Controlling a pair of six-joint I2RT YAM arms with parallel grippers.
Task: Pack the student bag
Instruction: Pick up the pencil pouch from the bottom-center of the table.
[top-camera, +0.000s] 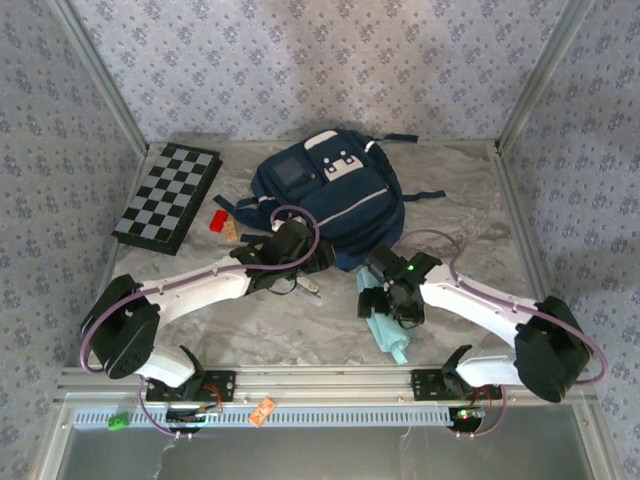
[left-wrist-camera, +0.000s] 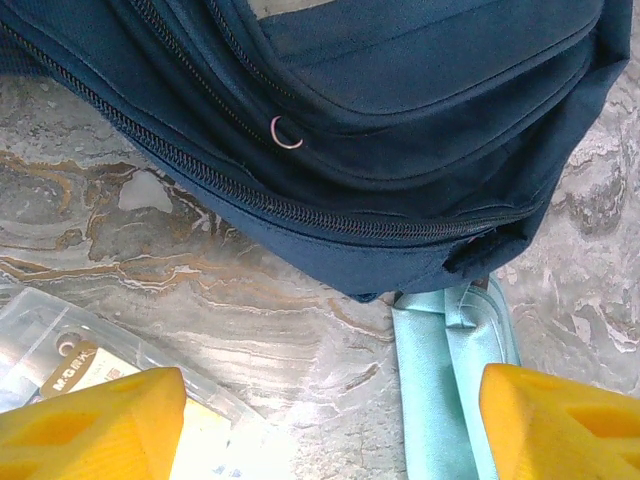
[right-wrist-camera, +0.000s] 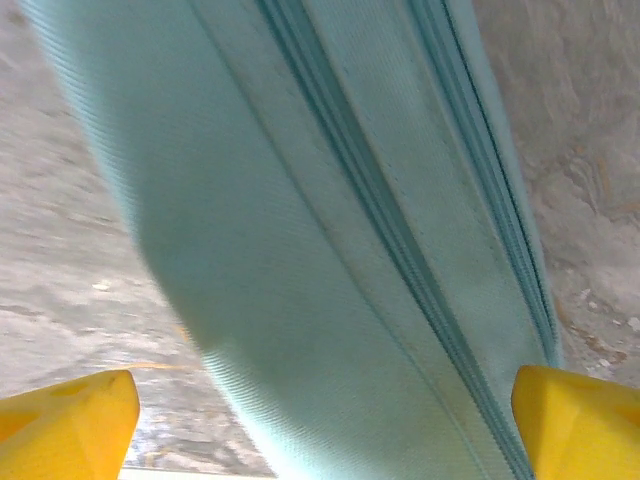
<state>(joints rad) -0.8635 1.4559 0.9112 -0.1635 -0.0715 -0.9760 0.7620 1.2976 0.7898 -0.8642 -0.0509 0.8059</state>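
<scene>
The left gripper (left-wrist-camera: 330, 435) stands wide open and empty, its yellow fingers (left-wrist-camera: 90, 425) spread over the bare table (left-wrist-camera: 250, 300). One finger hangs above a clear plastic packet (left-wrist-camera: 50, 340), the other just beside the end of a pale teal pouch (left-wrist-camera: 450, 370). Straight ahead of it, near, lies the student bag (left-wrist-camera: 400, 110), navy, flat on the table, the zips along its near edge closed. The right gripper (right-wrist-camera: 325, 425) is also wide open and grips nothing: its jaws straddle the teal pouch, which lies directly under it with its zip closed; whether a finger touches the fabric I cannot tell. Seen from above, the bag lies just beyond both grippers, and a chessboard (top-camera: 168, 195) sits well to the left of the left gripper, with a small red thing (top-camera: 217, 220) between it and the bag.
</scene>
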